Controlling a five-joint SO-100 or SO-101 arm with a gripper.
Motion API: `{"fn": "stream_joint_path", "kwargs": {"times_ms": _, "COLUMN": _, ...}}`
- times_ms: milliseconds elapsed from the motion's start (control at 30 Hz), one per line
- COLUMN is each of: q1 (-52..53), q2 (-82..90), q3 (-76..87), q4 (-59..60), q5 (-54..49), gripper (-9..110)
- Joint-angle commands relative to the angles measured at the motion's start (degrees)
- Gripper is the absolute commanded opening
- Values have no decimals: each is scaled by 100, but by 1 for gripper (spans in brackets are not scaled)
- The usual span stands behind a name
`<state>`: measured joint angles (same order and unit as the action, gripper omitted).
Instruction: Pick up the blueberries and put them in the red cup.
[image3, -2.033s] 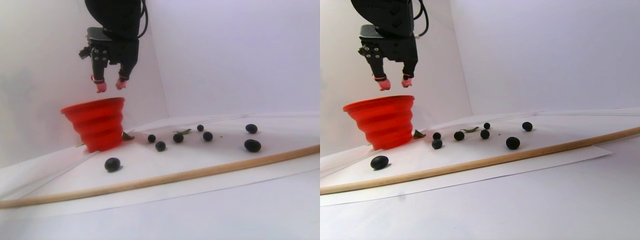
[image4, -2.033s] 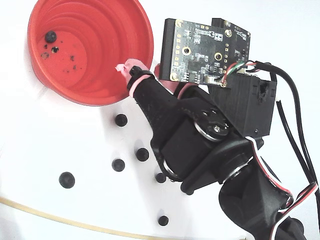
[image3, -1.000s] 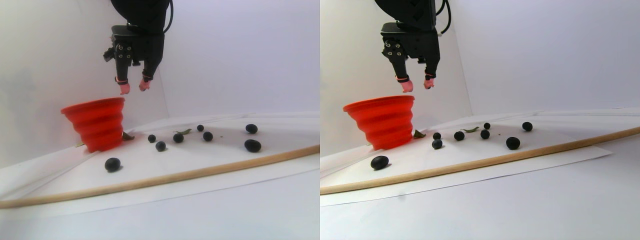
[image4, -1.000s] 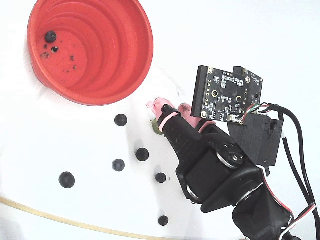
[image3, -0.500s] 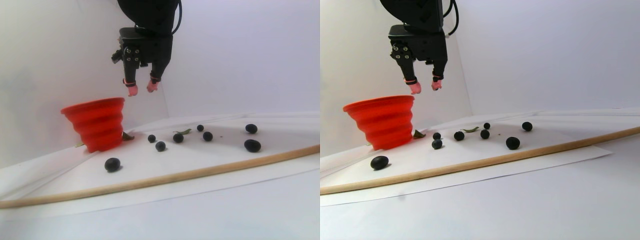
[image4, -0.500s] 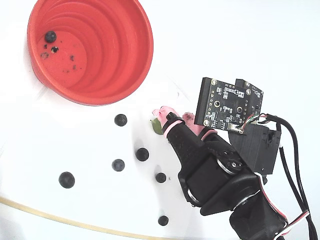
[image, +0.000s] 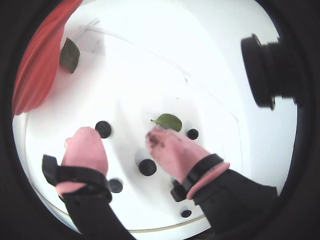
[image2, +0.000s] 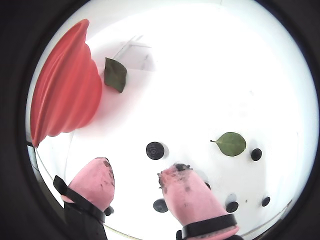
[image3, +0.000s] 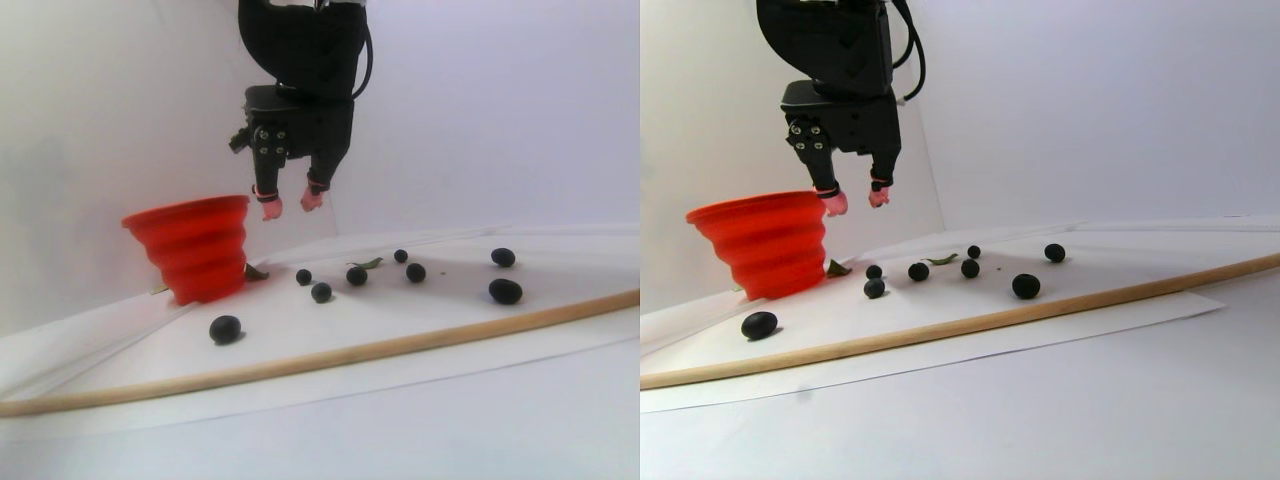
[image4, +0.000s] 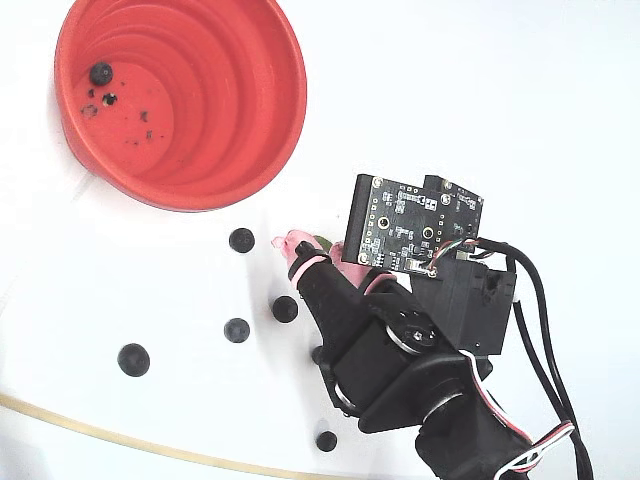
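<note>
Biggest thing here is the white sheet (image3: 420, 330) covering the table, with a long wooden stick (image3: 350, 352) lying across its near edge. The red cup (image4: 180, 100) sits at the far left in the stereo pair view, one berry already on its bottom. The gripper (image3: 285, 204) hangs in the air just right of the cup rim, pink-tipped jaws spread apart with nothing between them. The blueberries (image3: 356, 275) lie scattered loose on the sheet below, right of the cup. A little green leaf (image2: 231, 143) lies among them.
</note>
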<state>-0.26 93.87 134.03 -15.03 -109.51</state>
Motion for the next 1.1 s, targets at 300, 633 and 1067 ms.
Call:
{"fn": "stream_joint_path", "kwargs": {"times_ms": 300, "q1": 70, "q2": -501, "q3": -185, "q4": -519, "q5": -132, "gripper": 17}}
{"fn": "stream_joint_path", "kwargs": {"times_ms": 633, "q1": 79, "q2": -1011, "q3": -378, "q4": -800, "q5": -123, "gripper": 17}}
{"fn": "stream_joint_path", "kwargs": {"times_ms": 1067, "q1": 123, "q2": -1538, "q3": -721, "q4": -1063, "q5": -35, "gripper": 18}}
